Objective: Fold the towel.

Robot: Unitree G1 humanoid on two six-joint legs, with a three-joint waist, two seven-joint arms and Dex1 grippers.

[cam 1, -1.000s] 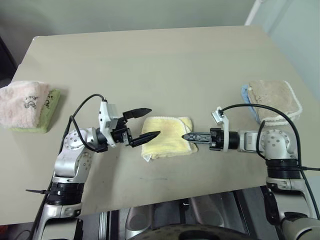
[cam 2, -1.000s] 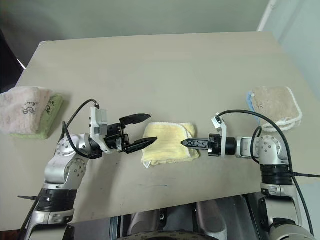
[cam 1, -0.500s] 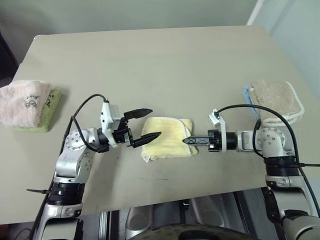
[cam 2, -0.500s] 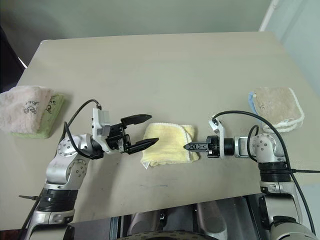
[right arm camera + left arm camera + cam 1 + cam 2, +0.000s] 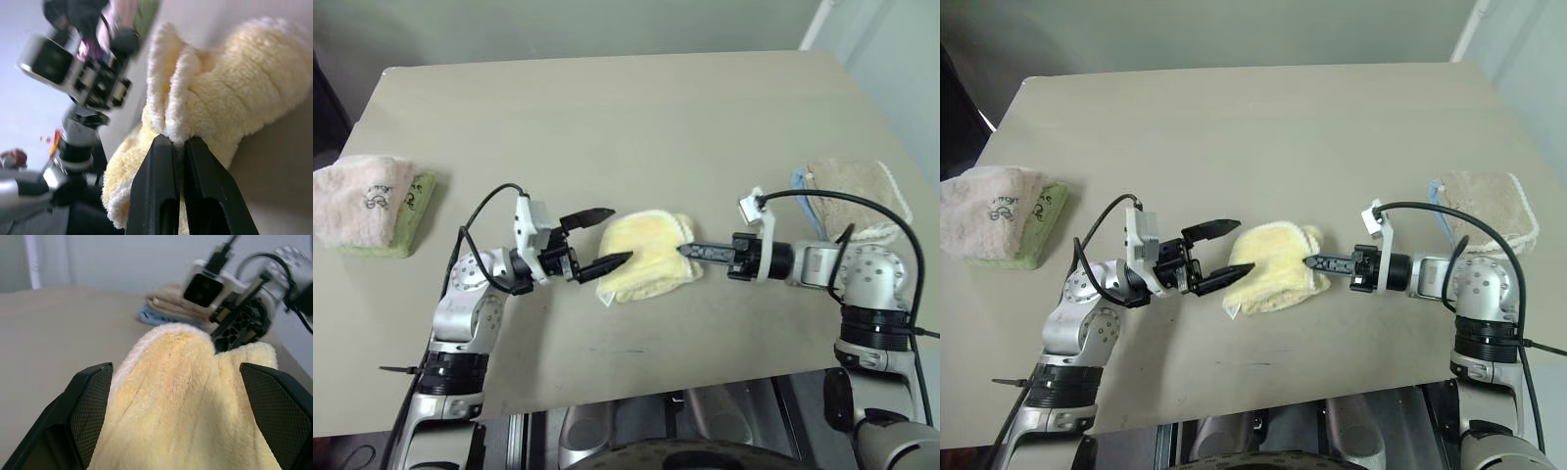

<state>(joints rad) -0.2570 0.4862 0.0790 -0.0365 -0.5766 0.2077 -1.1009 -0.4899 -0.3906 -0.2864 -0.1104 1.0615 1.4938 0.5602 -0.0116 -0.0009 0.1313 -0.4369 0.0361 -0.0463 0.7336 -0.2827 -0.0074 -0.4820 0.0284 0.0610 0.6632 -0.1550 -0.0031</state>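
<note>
Pale yellow fluffy terry-cloth towel (image 5: 646, 257) near surface (image 5: 607, 117) centre. Right tool (image 5: 687, 251) pinched shut on its right edge, raised; left tool (image 5: 602, 238) wide open, empty, at left edge. Lift starting; next likely carry towel rightward.

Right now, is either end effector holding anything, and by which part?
The right end effector pinches the yellow towel by its right edge. The left end effector is open, holding nothing.

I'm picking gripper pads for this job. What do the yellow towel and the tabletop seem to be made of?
The pale yellow fluffy towel: looks like terry cloth, soft and matte, with looped pile and a whiter rolled hem. The beige tabletop: seems a smooth, hard laminate or painted board, with a faint sheen; which one is unclear.
</note>
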